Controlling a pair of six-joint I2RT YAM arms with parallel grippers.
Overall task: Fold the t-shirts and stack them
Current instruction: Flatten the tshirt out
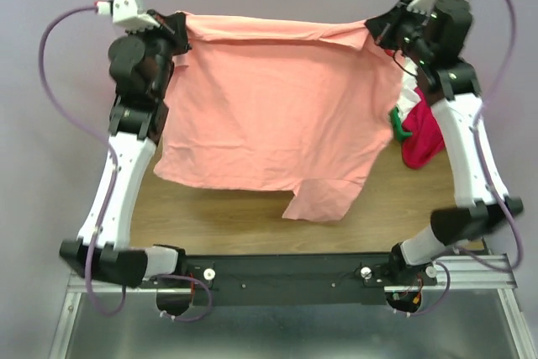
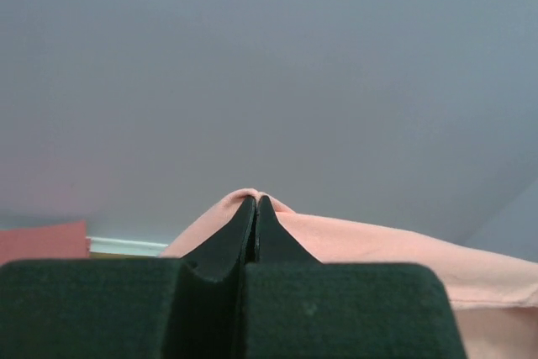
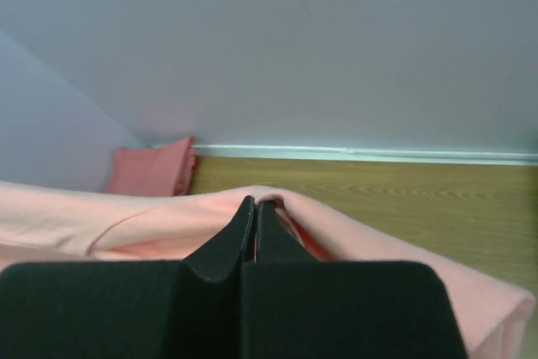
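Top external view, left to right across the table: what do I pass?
left gripper → salmon-pink t-shirt → right gripper → red t-shirt, bunched up

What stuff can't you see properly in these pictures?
Top view: the heap of shirts at right, half hidden behind the right arm and the salmon-pink shirt; uncountable.
Top view: the table under that held shirt, covered by it.
Left wrist view: a reddish cloth, cut off by the left edge and the left gripper.
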